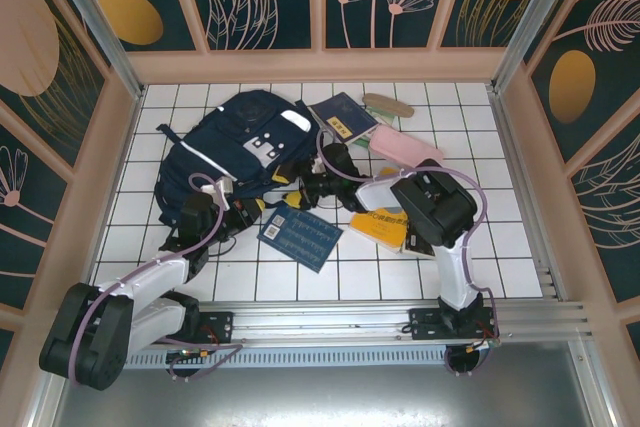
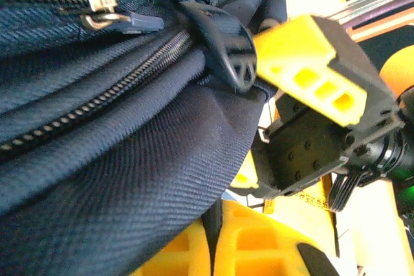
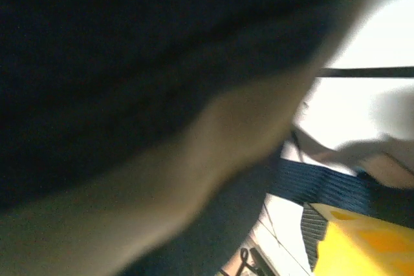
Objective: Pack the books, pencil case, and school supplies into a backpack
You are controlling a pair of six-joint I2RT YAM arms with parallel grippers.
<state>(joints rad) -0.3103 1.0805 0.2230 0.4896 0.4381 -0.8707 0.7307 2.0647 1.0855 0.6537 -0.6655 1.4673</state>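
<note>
- At the backpack's (image 2: 129, 147) near edge, the left gripper (image 2: 212, 231) is closed, a fold of navy fabric pinched between its yellow fingers (image 2: 259, 247).
- Just beside it, the right gripper (image 2: 249, 114) stands with its jaws apart about the bag's corner, next to a black buckle (image 2: 226, 50); whether it touches the cloth I cannot tell.
- Two zip lines cross the fabric above the left gripper, the upper with a silver pull (image 2: 103, 11). Both look closed.
- From above, both arms reach in and cover part of the backpack's near side.
- Outside the bag I see several books, among them a blue book (image 1: 300, 237) just in front, a yellow book (image 1: 378, 229) partly under the right arm, and a navy booklet (image 1: 342, 117) at the bag's far right.
- One pink pencil case (image 1: 405, 147) and one tan oval piece (image 1: 388, 105) lie right of the booklet.
- The one backpack lies flat on the white tiled table (image 1: 480, 247), left of centre: navy, with a white stripe (image 1: 215, 159) and two grey patches (image 1: 262, 147).
</note>
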